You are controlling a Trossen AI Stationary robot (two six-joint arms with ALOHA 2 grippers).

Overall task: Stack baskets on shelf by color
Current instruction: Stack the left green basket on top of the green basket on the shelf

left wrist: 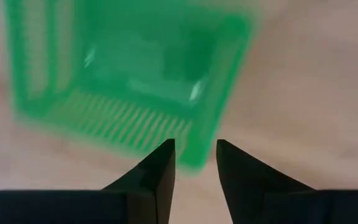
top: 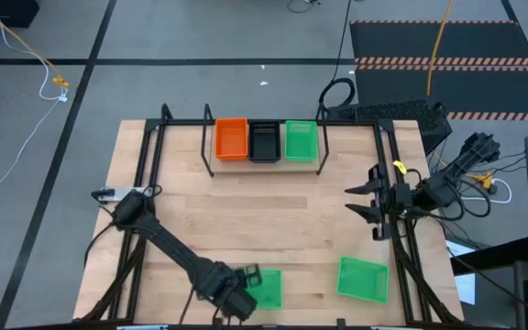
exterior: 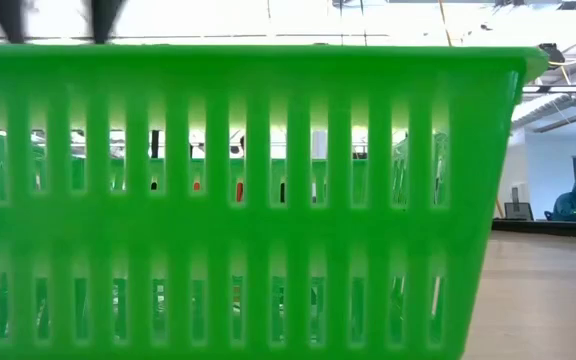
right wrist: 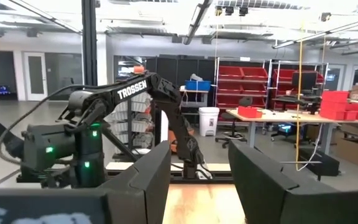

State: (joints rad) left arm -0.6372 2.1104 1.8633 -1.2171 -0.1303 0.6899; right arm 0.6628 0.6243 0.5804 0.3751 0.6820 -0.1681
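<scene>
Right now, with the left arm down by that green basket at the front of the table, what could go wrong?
1. The left gripper is open with its fingers still above the corner of the near green basket; closing on that corner could give a weak corner grip, so the basket may twist or slip.
2. That basket sits near the table's front edge; a nudge could push it off.
3. The shelf already holds orange, black and green stacks side by side, so a tilted basket could catch on the neighbouring black stack.

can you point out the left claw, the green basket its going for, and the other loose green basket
left claw (left wrist: 195,158): left wrist view, midway between its two dark fingertips.
near green basket (top: 266,287): high view, its floor, beside the left claw.
other green basket (top: 363,279): high view, middle of its floor, near the table's right front.
</scene>
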